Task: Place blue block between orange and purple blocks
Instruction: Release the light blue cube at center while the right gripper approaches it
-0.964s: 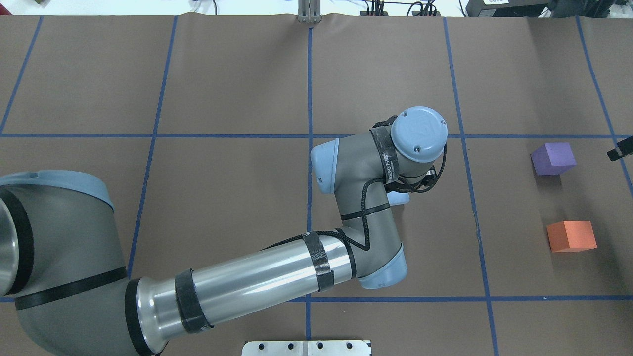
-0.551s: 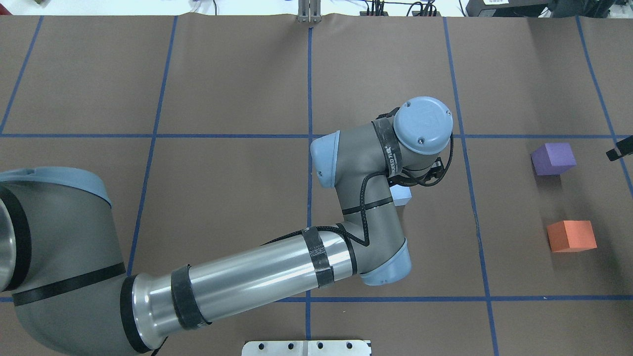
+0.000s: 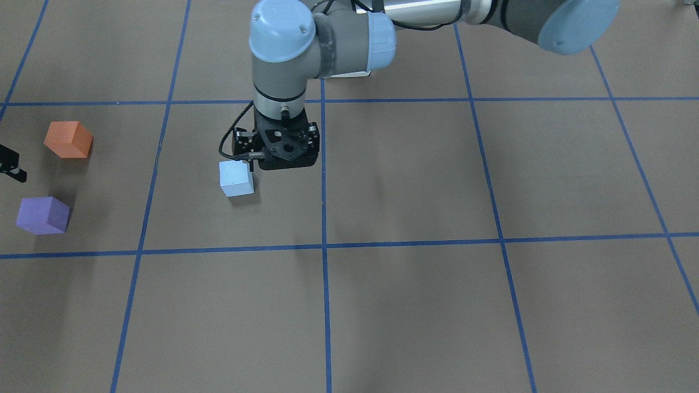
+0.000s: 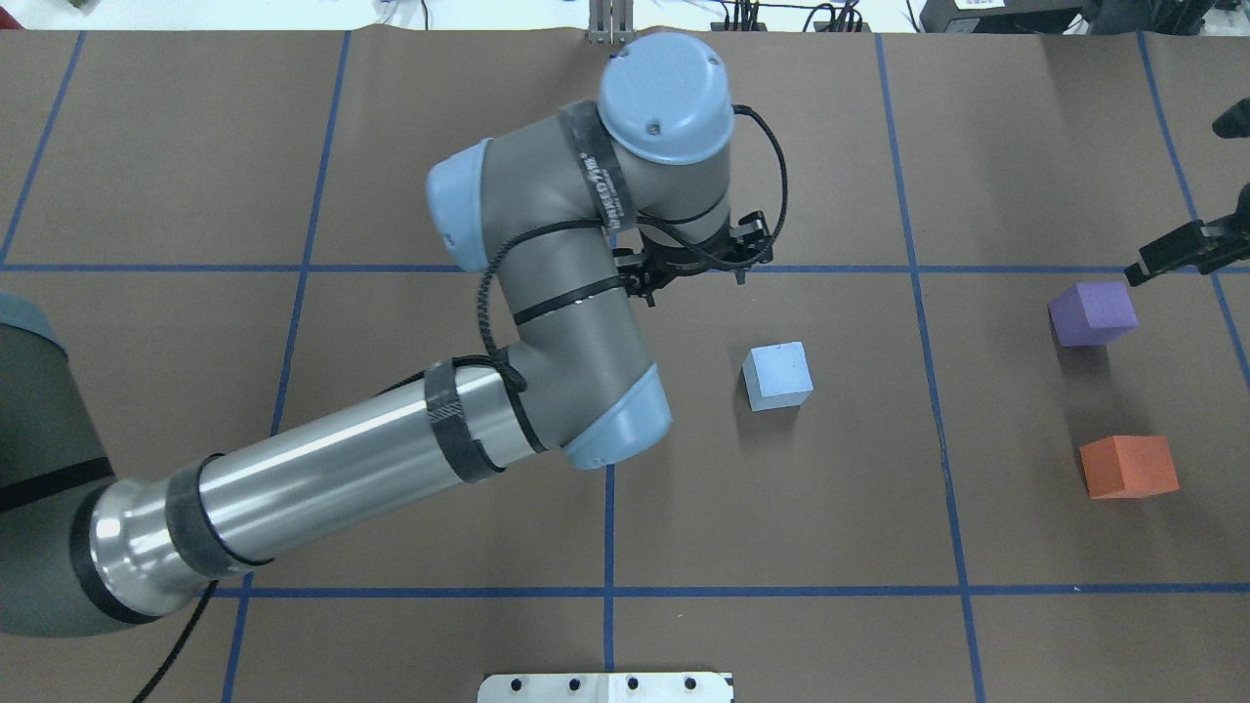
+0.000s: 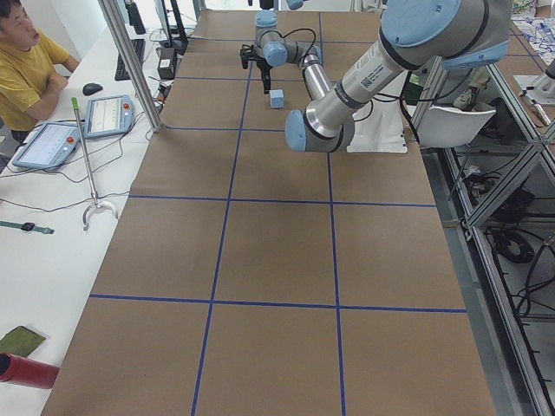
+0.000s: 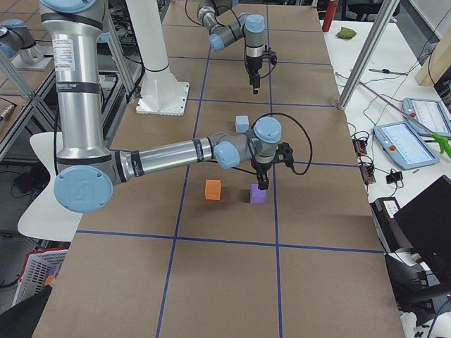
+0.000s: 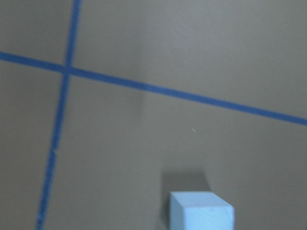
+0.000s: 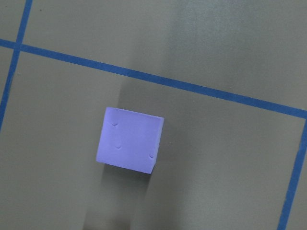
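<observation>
The light blue block (image 4: 778, 376) sits free on the brown table, near the middle; it also shows in the front view (image 3: 236, 178) and at the bottom of the left wrist view (image 7: 201, 211). My left gripper (image 3: 286, 162) hangs just beside it, toward the robot's left and apart from it, jaws spread and empty. The purple block (image 4: 1092, 312) and the orange block (image 4: 1128, 467) lie at the right, with a gap between them. My right gripper (image 4: 1143, 271) hovers by the purple block (image 8: 129, 146); its fingers do not show clearly.
Blue tape lines (image 4: 610, 430) divide the table into squares. A metal plate (image 4: 605, 686) sits at the near edge and a metal post (image 4: 610, 24) at the far edge. An operator (image 5: 26, 61) sits beside the table with tablets.
My left arm has swung away toward the far left and uncovered the blue block, which stays on the table. My right gripper has come in from the right edge toward the purple block.
</observation>
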